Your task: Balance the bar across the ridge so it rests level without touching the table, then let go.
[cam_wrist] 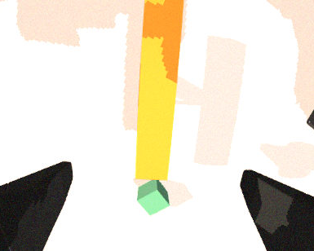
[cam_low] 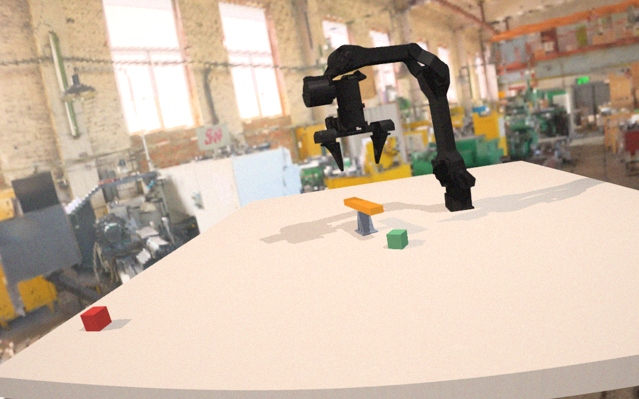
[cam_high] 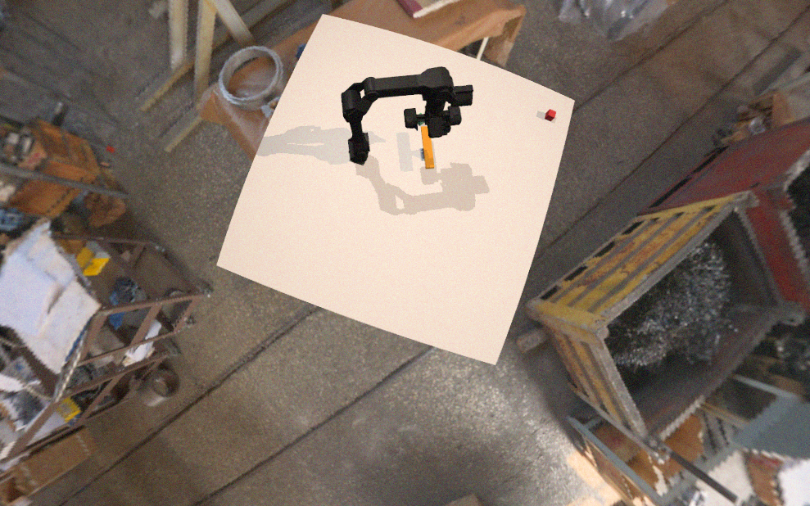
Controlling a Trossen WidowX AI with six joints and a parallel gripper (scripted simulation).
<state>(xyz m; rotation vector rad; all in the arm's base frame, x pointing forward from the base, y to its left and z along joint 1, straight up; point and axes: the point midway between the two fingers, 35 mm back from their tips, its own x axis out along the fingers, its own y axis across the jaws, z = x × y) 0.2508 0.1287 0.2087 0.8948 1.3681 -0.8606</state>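
Observation:
The orange bar [cam_low: 363,204] [cam_high: 427,149] [cam_wrist: 157,89] lies across the top of the grey ridge [cam_low: 365,225], close to level, with both ends off the table. My gripper [cam_low: 358,154] [cam_wrist: 159,175] is open and empty. It hangs well above the bar, with clear air between the fingertips and the bar. In the wrist view the two dark fingers stand wide apart at the lower corners and the bar runs lengthwise up the middle. The ridge is hidden under the bar in the wrist view.
A green cube [cam_low: 397,239] [cam_wrist: 152,197] sits on the table [cam_low: 311,306] just beside the ridge. A red cube [cam_low: 95,317] [cam_high: 549,114] lies far off near a table corner. The arm's base [cam_low: 458,195] stands behind the ridge.

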